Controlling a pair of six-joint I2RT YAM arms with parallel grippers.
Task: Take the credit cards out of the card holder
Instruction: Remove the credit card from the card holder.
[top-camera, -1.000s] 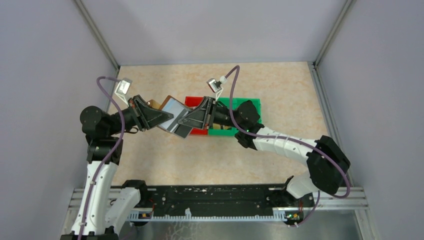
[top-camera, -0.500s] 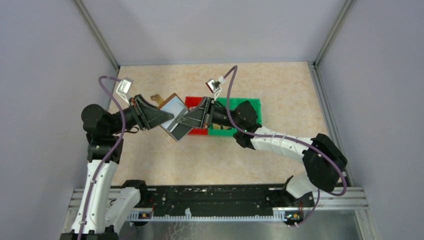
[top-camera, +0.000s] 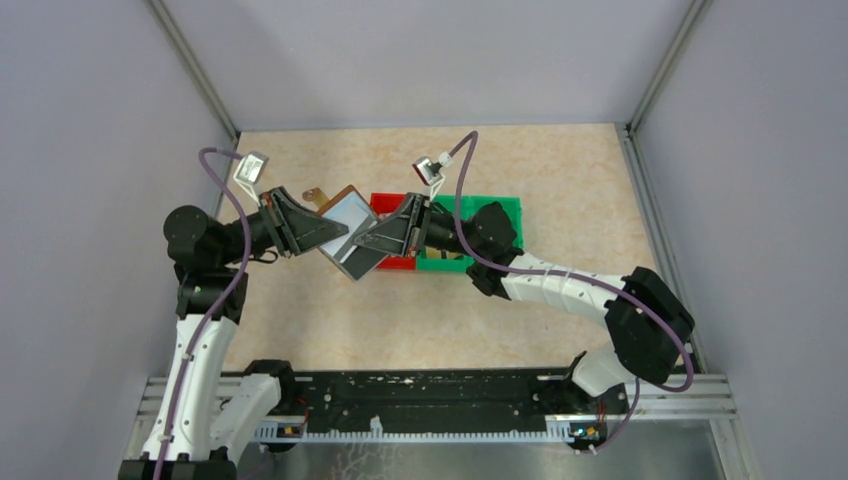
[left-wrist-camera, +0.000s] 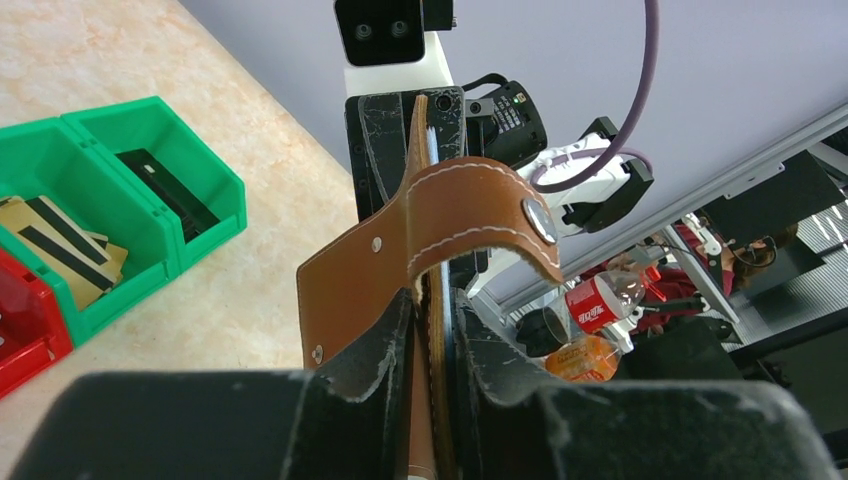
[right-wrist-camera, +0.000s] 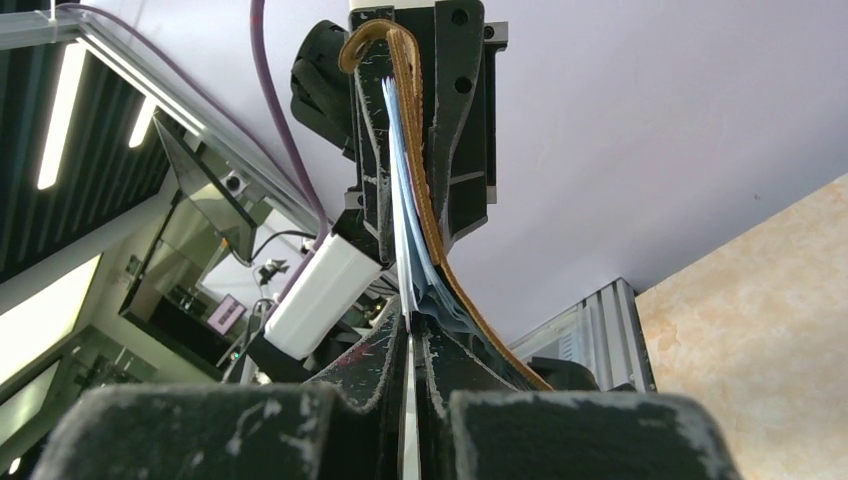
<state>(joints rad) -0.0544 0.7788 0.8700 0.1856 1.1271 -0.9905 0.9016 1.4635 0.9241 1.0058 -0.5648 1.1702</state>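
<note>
One card holder (top-camera: 347, 214), left hand (top-camera: 333, 237), right hand (top-camera: 364, 244) clamped

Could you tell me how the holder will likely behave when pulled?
Probably floppy: the holder bows between the left gripper and right gripper, and its tab curls over. Likely light: fingertip pinches alone hold it aloft. Pulling the card may flex it rather than slide cleanly.

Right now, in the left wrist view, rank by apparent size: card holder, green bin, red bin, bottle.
Largest: card holder and green bin, alike; nearness to the camera inflates the holder.
Next: red bin, cropped.
Smallest: bottle.
</note>
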